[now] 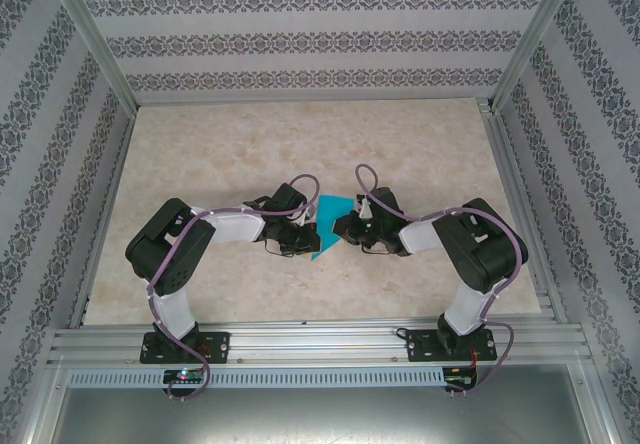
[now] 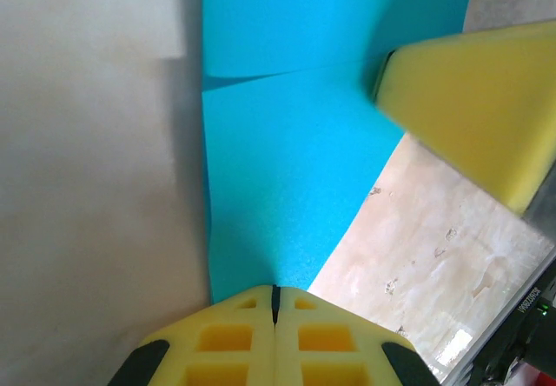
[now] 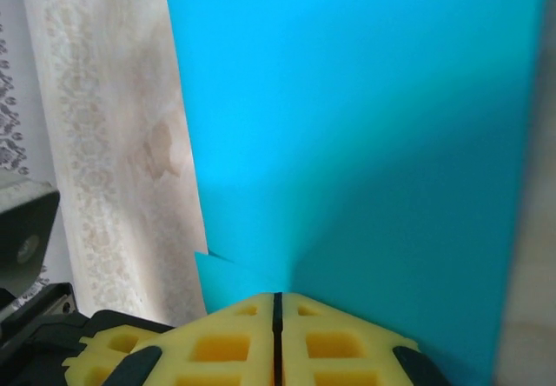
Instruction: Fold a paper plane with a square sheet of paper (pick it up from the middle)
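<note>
**Two-handed hold on sheet: fold alignment unverified**

Your left gripper (image 2: 274,303) is clenching the near edge of the thin teal-blue square sheet of paper (image 2: 278,169), and your right gripper (image 3: 276,303) is pinching another edge. The sheet is sitting between them over the middle of the beige marbled table (image 1: 300,144). You should be matching the edges squarely before pressing the fold line (image 2: 261,77) further out. From above, the grippers are covering parts of the sheet's edges, so I cannot confirm the fold stage.
</note>
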Tool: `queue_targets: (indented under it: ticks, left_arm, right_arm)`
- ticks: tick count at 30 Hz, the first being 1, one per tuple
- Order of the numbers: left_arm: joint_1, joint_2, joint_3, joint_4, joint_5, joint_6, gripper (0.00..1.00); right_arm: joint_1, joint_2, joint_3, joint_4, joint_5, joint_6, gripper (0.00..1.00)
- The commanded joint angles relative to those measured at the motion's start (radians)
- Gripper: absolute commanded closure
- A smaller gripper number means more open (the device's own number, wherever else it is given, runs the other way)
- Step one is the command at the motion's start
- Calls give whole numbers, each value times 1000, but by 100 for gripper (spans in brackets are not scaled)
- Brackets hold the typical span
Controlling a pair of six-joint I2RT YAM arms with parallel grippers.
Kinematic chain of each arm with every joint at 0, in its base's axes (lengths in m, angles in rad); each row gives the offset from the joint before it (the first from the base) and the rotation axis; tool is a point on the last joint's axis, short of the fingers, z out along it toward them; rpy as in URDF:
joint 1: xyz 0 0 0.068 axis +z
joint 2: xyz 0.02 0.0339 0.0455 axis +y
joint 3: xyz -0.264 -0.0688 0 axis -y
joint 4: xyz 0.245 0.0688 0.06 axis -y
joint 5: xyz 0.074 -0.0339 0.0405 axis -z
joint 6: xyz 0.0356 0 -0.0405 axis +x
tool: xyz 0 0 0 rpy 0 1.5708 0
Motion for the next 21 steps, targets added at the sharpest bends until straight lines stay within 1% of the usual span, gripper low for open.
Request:
queue_targets:
  ticks: [1, 4, 7, 9, 11, 13, 15, 17, 21]
  left_arm:
    - [4, 24, -49, -102, -72, 27, 96]
    - [5, 26, -50, -99, -62, 31, 96]
    - [4, 23, -48, -105, -60, 37, 95]
    - [5, 16, -46, -111, -61, 48, 95]
    - [3, 5, -39, -131, -65, 74, 95]
    - [4, -13, -24, -176, -91, 114, 95]
    - [5, -36, -4, -224, -114, 141, 94]
    - [5, -62, 16, -244, -95, 156, 91]
    - [5, -138, 62, -260, -71, 171, 85]
  right_arm:
    - [-73, 25, -44, 15, 141, -65, 91]
    - [-99, 6, -55, 30, 151, -81, 90]
    - [-123, -19, -52, 39, 126, -87, 90]
    - [-128, -61, -53, 25, 127, -91, 87]
    - [-130, -104, -44, 1, 100, -95, 86]
    - [-127, -145, -40, -23, 74, -90, 83]
    - [-124, -193, -34, -72, 62, -98, 77]
    - [-115, -229, -32, -123, 60, -108, 76]
    - [-85, -295, -43, -222, 85, -117, 68]
